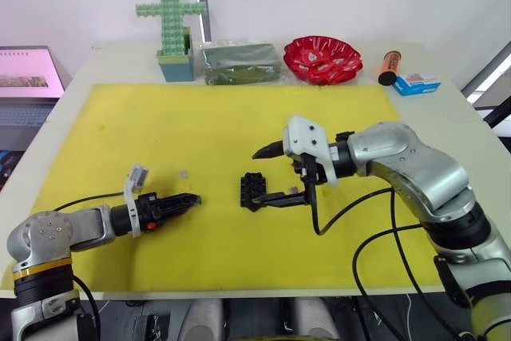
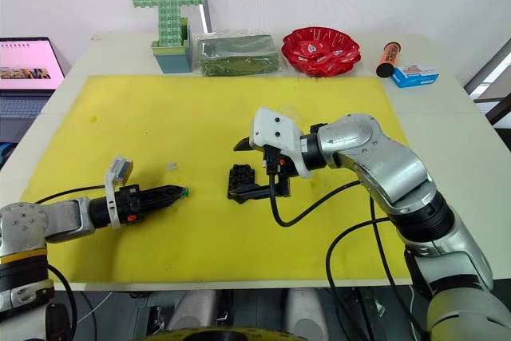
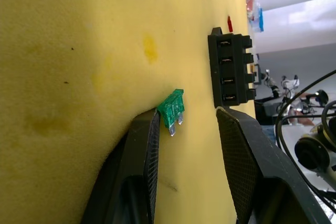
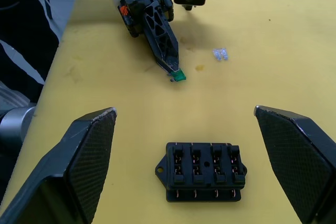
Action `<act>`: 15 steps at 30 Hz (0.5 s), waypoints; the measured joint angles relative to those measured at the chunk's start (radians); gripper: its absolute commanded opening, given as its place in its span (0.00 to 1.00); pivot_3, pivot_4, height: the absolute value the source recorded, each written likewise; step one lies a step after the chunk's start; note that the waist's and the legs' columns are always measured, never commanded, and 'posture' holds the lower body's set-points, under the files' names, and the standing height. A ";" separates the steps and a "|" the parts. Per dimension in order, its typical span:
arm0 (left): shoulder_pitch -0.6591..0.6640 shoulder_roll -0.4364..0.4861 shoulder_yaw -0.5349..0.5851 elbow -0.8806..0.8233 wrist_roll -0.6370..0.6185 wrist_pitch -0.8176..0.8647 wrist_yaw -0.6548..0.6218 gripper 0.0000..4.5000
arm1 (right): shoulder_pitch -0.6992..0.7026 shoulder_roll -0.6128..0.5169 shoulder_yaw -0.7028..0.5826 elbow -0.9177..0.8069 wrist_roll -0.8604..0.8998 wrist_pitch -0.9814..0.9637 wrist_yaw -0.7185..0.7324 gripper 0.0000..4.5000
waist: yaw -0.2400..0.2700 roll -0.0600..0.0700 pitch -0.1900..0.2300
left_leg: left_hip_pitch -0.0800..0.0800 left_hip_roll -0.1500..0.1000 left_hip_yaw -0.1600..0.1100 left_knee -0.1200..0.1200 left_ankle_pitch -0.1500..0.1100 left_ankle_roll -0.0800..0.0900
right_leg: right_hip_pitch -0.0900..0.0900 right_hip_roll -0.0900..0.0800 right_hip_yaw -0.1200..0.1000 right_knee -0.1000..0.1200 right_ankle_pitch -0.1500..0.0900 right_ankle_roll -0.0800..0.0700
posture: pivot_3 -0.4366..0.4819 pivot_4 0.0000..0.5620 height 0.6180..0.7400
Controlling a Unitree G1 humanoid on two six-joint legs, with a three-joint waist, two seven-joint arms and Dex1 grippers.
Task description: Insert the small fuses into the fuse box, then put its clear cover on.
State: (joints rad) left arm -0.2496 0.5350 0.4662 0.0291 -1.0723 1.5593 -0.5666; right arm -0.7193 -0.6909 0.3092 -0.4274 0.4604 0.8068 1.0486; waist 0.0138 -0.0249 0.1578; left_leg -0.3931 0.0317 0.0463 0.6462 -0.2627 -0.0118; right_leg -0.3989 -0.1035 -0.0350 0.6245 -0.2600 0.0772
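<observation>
This looks like a lab or test office. A white table (image 1: 447,109) carries a yellow mat (image 1: 239,117), and a laptop (image 1: 24,77) sits at the frame's left edge against bare white walls.

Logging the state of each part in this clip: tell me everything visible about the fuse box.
The fuse box is a small black plastic block, seemingly rigid, with four columns of slots showing small metal contacts and a mounting tab at one end. No fuse sits in any slot and no cover is on it. It lies flat, slots up, on the yellow mat near its middle. The right pincer is open around it, one finger on each side, neither visibly touching it. The green fuse lies apart, by the left pincer.
</observation>
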 measured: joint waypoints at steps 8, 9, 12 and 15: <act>-0.015 -0.027 0.000 -0.001 0.001 -0.003 0.016 0.36 | 0.000 0.001 0.000 0.000 -0.006 -0.001 0.001 1.00 | 0.001 0.001 0.000 | -0.001 -0.001 -0.001 0.000 0.000 0.000 | -0.001 -0.005 -0.001 -0.007 0.001 -0.001 | 0.48 0.27 1.00; -0.017 -0.029 0.000 -0.001 0.003 -0.005 0.019 0.31 | 0.000 0.001 0.000 0.000 -0.007 -0.002 0.001 1.00 | 0.001 0.001 0.000 | -0.001 -0.002 -0.001 0.000 0.000 0.000 | -0.002 -0.006 -0.001 -0.007 0.001 -0.001 | 0.48 0.27 1.00; -0.023 -0.039 -0.001 -0.001 0.009 -0.011 0.030 0.14 | 0.000 0.001 0.000 0.000 -0.007 -0.007 0.002 1.00 | 0.001 0.001 0.000 | -0.002 -0.003 -0.001 -0.001 0.000 0.000 | -0.002 -0.009 -0.002 -0.007 0.001 -0.001 | 0.48 0.27 1.00; -0.024 -0.040 -0.004 -0.004 0.013 -0.014 0.032 0.14 | 0.000 0.001 0.000 0.000 -0.008 -0.007 0.003 1.00 | 0.000 0.001 0.000 | -0.001 -0.003 -0.001 -0.001 0.000 0.000 | -0.002 -0.009 -0.002 -0.007 0.001 -0.001 | 0.48 0.27 1.00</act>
State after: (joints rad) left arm -0.2732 0.4953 0.4625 0.0250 -1.0598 1.5457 -0.5350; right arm -0.7193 -0.6900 0.3093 -0.4273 0.4524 0.7998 1.0512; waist 0.0140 -0.0240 0.1583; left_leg -0.3946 0.0286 0.0453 0.6451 -0.2631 -0.0121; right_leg -0.4008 -0.1127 -0.0367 0.6179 -0.2594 0.0764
